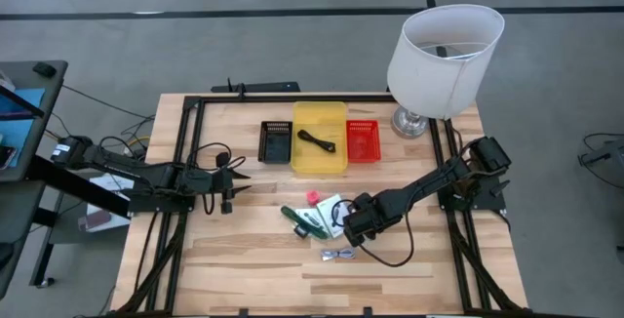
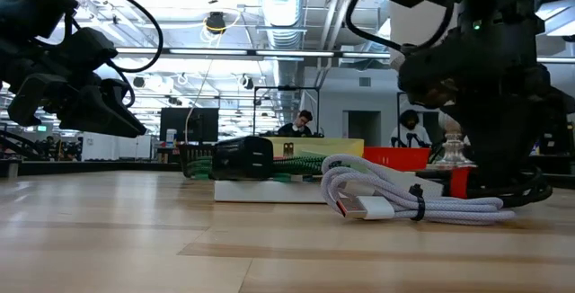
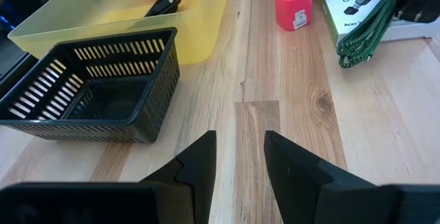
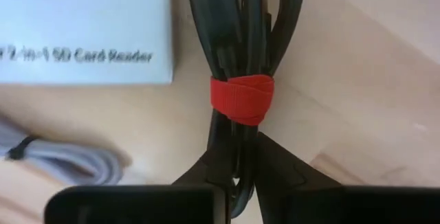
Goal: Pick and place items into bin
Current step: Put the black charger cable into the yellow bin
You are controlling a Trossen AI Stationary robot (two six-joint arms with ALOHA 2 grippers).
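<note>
Wooden table (image 1: 244, 250), right pincer (image 4: 237, 176) clamped on black cable (image 4: 237, 59), left pincer (image 3: 237, 162) apart over bare boards.

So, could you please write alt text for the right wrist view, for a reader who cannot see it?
The right tool is closed on a bundle of black cable tied with a red strap, on a wooden table. A white card-reader box and a grey cable lie beside it.

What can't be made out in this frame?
- High view: right gripper covers the black cable; grip unseen there.
- Right wrist view: cable and white box run off the edge.
- Low view: bins partly hidden behind the silver cable.
</note>
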